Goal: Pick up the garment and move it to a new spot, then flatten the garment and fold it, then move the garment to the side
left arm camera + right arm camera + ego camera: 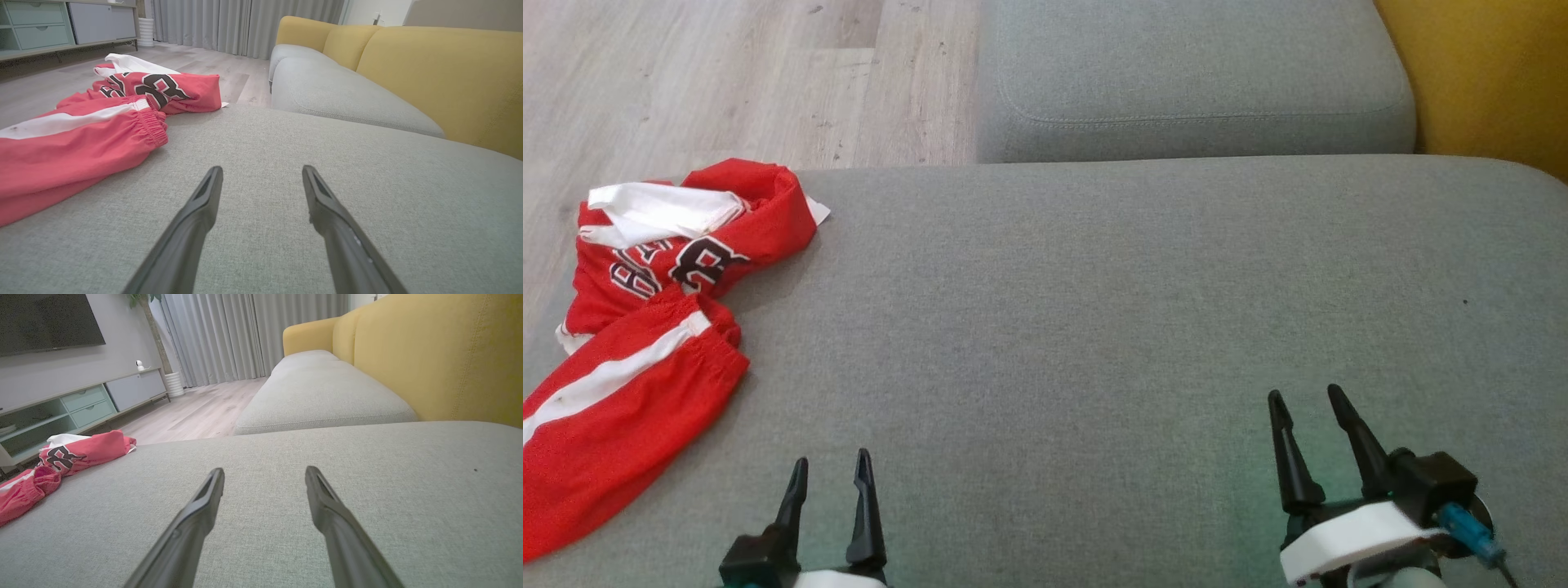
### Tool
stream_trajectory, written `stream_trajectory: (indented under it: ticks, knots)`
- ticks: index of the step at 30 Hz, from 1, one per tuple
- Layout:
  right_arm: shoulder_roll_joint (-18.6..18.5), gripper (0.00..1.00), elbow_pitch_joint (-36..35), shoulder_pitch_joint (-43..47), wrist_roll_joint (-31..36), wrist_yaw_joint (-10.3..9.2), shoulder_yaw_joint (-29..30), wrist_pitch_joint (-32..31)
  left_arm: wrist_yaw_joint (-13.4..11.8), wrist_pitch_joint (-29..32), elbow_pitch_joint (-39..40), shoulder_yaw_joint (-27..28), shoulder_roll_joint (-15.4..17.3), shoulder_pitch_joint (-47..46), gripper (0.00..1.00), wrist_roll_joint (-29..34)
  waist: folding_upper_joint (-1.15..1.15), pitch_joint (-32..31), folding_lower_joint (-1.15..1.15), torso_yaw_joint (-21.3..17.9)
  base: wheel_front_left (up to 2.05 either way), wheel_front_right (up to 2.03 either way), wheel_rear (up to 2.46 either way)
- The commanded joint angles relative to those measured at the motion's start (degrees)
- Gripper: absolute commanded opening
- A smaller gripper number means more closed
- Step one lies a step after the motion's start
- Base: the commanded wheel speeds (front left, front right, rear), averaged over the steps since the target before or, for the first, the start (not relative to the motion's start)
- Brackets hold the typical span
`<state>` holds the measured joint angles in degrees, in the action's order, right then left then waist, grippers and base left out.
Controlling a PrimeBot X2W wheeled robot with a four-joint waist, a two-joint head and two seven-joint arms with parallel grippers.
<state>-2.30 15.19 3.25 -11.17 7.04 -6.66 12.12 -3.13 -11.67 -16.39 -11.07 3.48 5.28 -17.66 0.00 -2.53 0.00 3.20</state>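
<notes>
Left gripper point(832, 457): spread open, empty, poised low over seat point(1094, 310). Right gripper point(1303, 392): likewise spread and empty, well to the right of it. Garment point(621, 408): crumpled red-and-white heap, forward and left of left gripper, lying along seat's left edge beside floor point(727, 82).

Step in hand, by judgement: first pick-up, nothing yet grasped.
- Reach with left gripper; too far across for right gripper.
- Aim first at the bulk nearest the fingers, the red leg with stripe point(605, 376).
- Close on its gathered band point(153, 126) for a firm pinch.
- Expect slip or trailing from thin, slack cloth; take more than one layer if possible.
- Lift clear of seat before carrying.

Room for moving:
- Broad bare seat ahead and right of both grippers; suitable as new spot.
- Avoid left edge: risk of slide-off to floor.
- Stop short of seam with second cushion point(1192, 82) ahead.
- Keep clear of backrest point(1486, 73), far right and ahead of right gripper.
</notes>
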Motion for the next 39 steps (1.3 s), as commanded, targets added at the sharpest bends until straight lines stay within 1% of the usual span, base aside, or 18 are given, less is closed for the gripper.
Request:
stream_trajectory:
  ticks: [1, 12, 31, 35, 39]
  knots:
    - [-0.53, 1.00, -1.73, -0.65, 2.37, 0.41, -1.59, 1.08, -0.71, -0.99, 1.69, 1.27, 0.78, -1.47, 1.00, 1.95, 0.00, -0.03, 0.00, 0.06, 0.00, 0.00, 0.00]
    - [-0.57, 1.00, -1.31, -0.23, 10.01, 0.45, -2.95, 2.88, -2.17, -2.83, 1.93, 0.89, 1.36, -0.79, 1.00, 7.42, 0.00, -0.20, 0.00, 0.43, 0.00, 0.00, 0.00]
    - [-0.57, 1.00, -0.64, -0.27, 9.87, 0.45, -2.90, 2.88, -2.80, -2.98, 1.55, 0.58, 1.63, -0.74, 1.00, 6.35, 0.00, -0.14, 0.00, 0.60, 0.00, 0.00, 0.00]
    - [-0.57, 1.00, -1.17, 0.34, 9.85, 0.45, -1.79, 2.88, -3.00, -2.87, 1.81, 0.22, 1.73, -1.07, 1.00, 6.48, 0.00, 0.20, 0.00, 2.55, 0.00, 0.00, 0.00]
    - [-0.57, 1.00, -1.59, 0.81, 10.02, 0.45, -0.47, 2.88, -3.23, -2.65, 2.34, 0.10, 2.37, -1.57, 1.00, 6.81, 0.00, 0.71, 0.00, 7.03, 0.00, 0.00, 0.00]
